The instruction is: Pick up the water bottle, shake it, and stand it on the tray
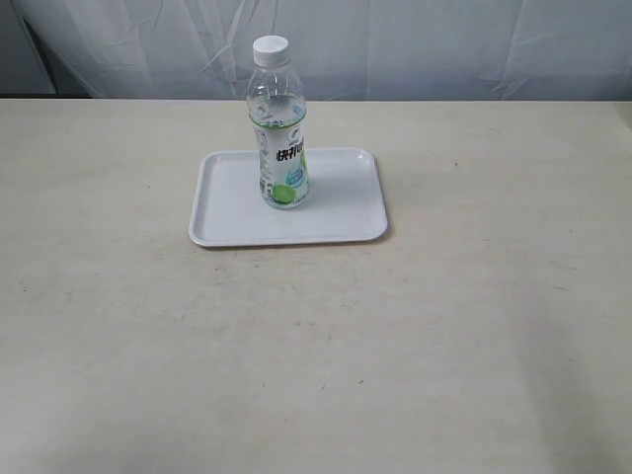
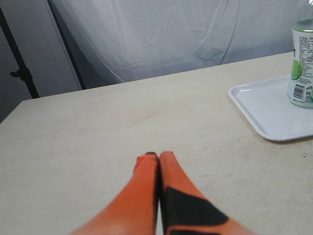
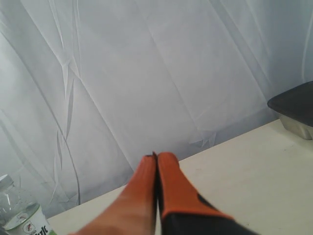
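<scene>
Orange and black, the two halves of my left tool are pressed together tip to tip with nothing between them, raised over the bare desk. Well apart from it lies the white tray, flat on the desk, and the water bottle stands on it.

My right tool is also pressed together and empty. It is raised and points toward the white cloth hung behind the desk. The bottle's shoulder and the top of its label show at the edge of that wrist view. A dark-topped object sits at the desk's far side; I cannot tell what it is.

From the exterior view, the bottle is upright with its white cap on, about midway between the tray's far and near rims and a little left of the tray's middle. Its green-and-white label with dark characters faces the camera.
</scene>
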Robot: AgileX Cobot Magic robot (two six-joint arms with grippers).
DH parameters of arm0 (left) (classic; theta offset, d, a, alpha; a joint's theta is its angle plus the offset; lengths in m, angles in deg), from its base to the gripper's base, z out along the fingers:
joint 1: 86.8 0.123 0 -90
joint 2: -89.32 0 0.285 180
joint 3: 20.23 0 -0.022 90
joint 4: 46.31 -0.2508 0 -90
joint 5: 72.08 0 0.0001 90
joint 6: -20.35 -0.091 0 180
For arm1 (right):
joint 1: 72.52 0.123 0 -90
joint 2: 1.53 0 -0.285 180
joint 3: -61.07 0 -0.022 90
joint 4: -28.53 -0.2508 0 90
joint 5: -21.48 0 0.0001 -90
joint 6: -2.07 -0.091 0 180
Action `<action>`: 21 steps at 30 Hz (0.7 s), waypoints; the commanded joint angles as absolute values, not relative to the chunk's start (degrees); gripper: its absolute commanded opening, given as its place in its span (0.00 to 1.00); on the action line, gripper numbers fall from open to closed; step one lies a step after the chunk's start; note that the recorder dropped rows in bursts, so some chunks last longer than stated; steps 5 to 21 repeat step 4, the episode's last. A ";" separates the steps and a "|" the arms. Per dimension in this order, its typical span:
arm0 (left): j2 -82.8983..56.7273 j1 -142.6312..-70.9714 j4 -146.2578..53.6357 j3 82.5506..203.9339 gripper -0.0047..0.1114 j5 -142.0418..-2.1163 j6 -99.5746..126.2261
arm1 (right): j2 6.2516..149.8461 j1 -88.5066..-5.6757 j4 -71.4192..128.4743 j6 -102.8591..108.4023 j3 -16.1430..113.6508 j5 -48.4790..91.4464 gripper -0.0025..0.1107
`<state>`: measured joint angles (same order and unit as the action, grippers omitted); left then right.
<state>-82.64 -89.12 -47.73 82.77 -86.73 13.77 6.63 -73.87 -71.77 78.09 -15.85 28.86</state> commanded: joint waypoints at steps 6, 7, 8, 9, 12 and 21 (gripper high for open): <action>-82.90 -89.14 -47.50 82.55 0.04 -86.19 13.90 | 6.25 -74.08 -71.42 78.50 -16.14 28.89 0.04; -82.90 -89.14 -47.50 82.55 0.04 -86.19 13.90 | 6.25 -74.08 -71.42 78.50 -16.14 28.89 0.04; -82.90 -89.14 -47.50 82.55 0.04 -86.19 13.90 | 6.25 -74.08 -71.42 78.50 -16.14 28.89 0.04; -82.90 -89.14 -47.50 82.55 0.04 -86.19 13.90 | 6.25 -74.08 -71.42 78.50 -16.14 28.89 0.04; -82.90 -89.14 -47.50 82.55 0.04 -86.19 13.90 | 6.25 -74.08 -71.42 78.50 -16.14 28.89 0.04; -82.90 -89.14 -47.50 82.55 0.04 -86.19 13.90 | 6.25 -74.08 -71.42 78.50 -16.14 28.89 0.04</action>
